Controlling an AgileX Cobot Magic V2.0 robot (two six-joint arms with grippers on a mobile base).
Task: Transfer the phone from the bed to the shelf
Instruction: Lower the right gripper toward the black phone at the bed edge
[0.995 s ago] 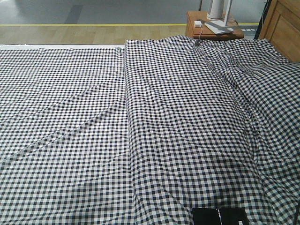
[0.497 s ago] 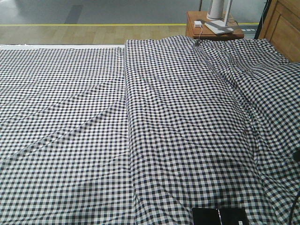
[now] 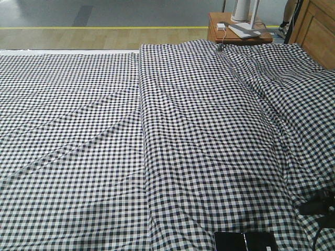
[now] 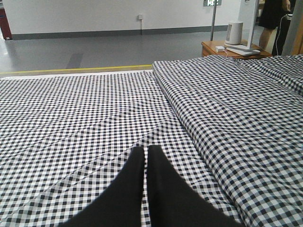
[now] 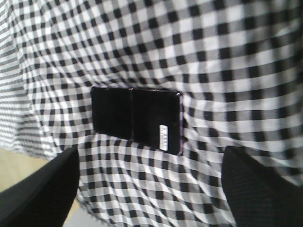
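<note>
Front view: the phone (image 3: 245, 241) lies flat on the bed (image 3: 199, 130), near its foot, at the frame's bottom edge. Left wrist view: the left end effector (image 4: 146, 150) hangs clenched and empty above the gingham sheet. Right wrist view: the right end effector (image 5: 149, 158), released and spread wide, hovers over the phone.

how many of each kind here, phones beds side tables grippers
Thin glossy black rectangular phone: 1
Wide bed with black-and-white gingham sheet: 1
Small brown wooden side table: 1
Black grippers, left gripper and right gripper: 2
Total: 5
</note>
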